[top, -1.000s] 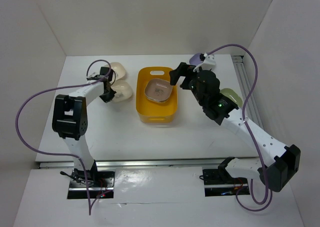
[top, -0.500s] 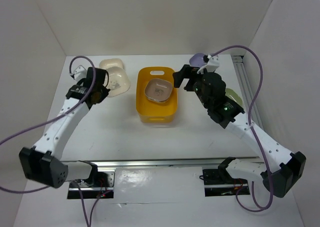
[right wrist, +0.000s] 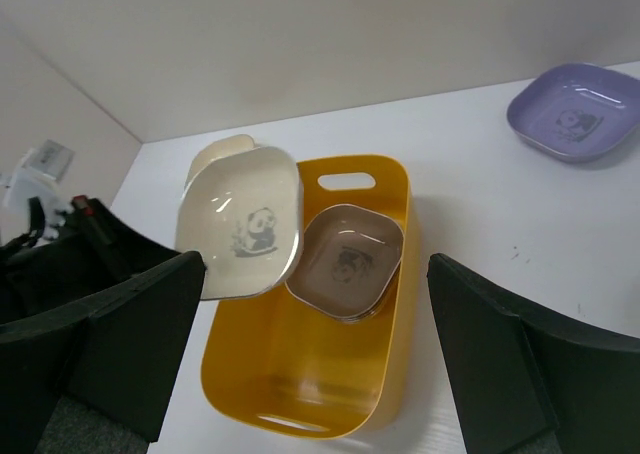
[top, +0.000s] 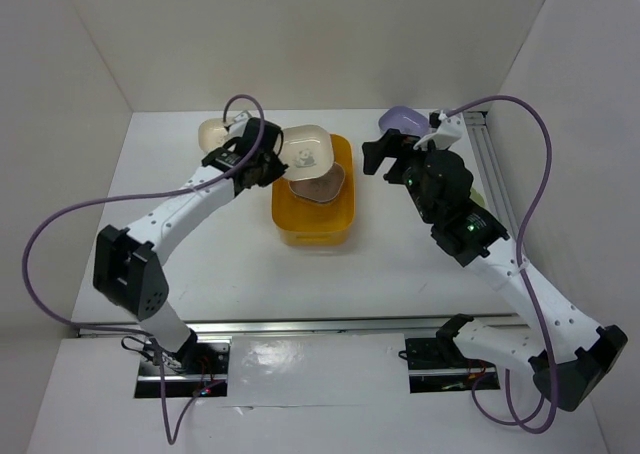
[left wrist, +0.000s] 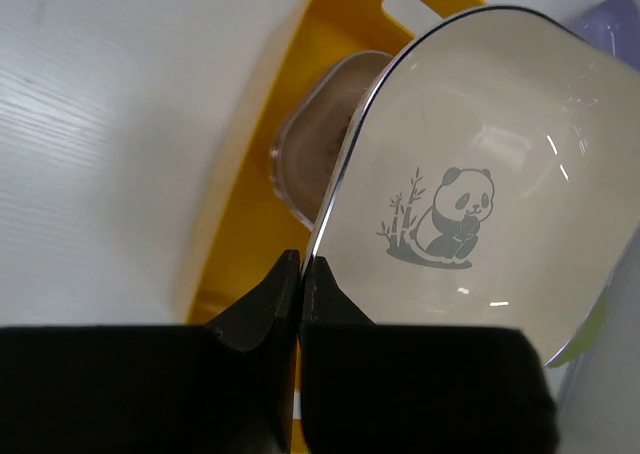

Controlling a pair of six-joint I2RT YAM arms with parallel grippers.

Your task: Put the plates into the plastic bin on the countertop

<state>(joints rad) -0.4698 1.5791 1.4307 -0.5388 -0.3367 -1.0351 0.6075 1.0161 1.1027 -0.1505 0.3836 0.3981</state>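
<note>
In bin: one brown plate (top: pixel 318 186), lying flat at the far end of the yellow bin (top: pixel 312 226).
In hand: cream panda plate (top: pixel 306 149), pinched at its rim by the left gripper (top: pixel 268 164), tilted above the bin's far left corner, not yet let go.
Waiting on countertop (top: pixel 200 264): second cream plate (top: pixel 213 131) far left; lavender plate (top: pixel 400 121) far right.
Right gripper (top: pixel 383 152): spread wide, empty, between bin and lavender plate.
Progress: by the look of it, one plate in, one about to go in, at least two to fetch.

Plain white back wall (top: pixel 300 44), meeting side walls at left (top: pixel 50 124) and right (top: pixel 585 94). At far right, a grooved silver rail (top: pixel 490 164) running near to far. Across the near side, a metal strip (top: pixel 320 325); nearer still, a glossy white ledge (top: pixel 320 374).
</note>
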